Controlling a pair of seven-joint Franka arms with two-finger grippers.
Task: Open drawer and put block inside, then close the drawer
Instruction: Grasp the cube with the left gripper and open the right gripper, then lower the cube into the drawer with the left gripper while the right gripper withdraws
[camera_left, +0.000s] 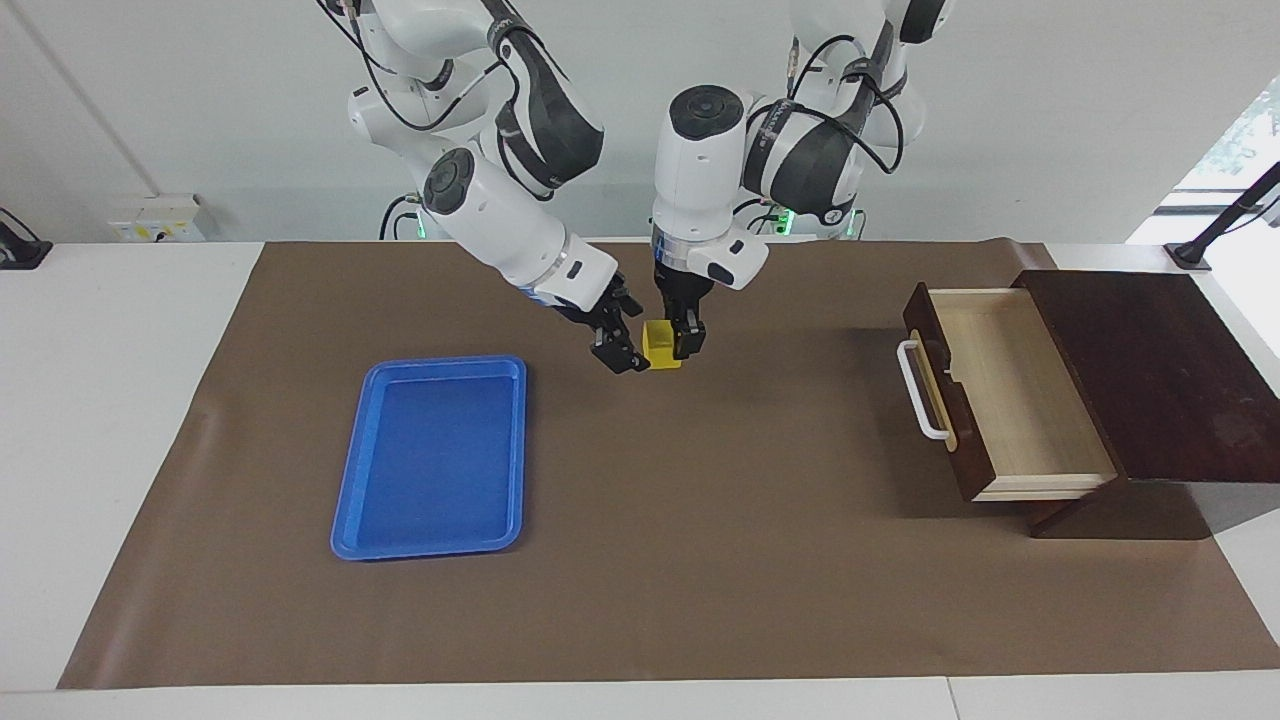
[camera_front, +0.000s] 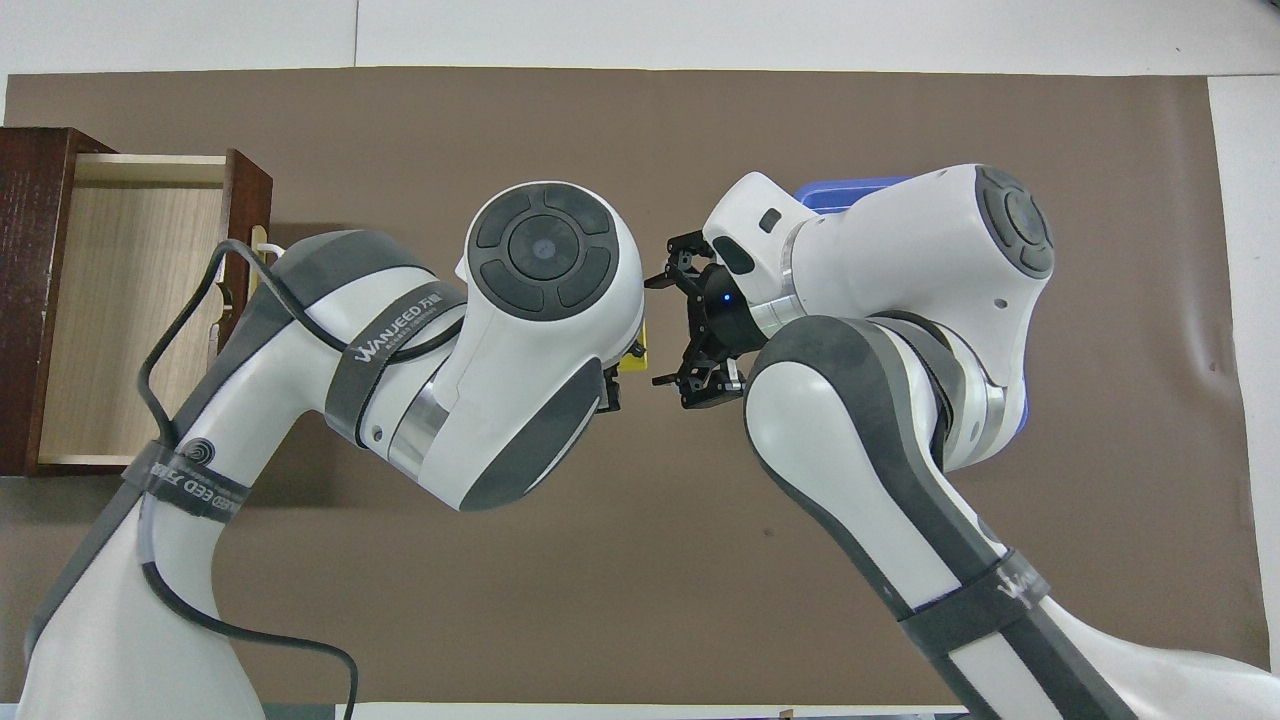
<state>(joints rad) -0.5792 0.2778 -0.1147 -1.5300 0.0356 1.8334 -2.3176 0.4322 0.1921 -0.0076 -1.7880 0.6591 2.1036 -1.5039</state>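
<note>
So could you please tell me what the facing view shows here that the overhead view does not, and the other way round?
Only the facing view shows the whole blue tray, most of the yellow block held in the left end effector, and the drawer's white handle in full. Only the overhead view shows the right end effector spread open, apart from the block. Both show the drawer pulled open with nothing in it, and both end effectors over the brown mat.

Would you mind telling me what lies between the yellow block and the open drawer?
Only bare brown mat lies between the block and the drawer, as the facing view shows.
</note>
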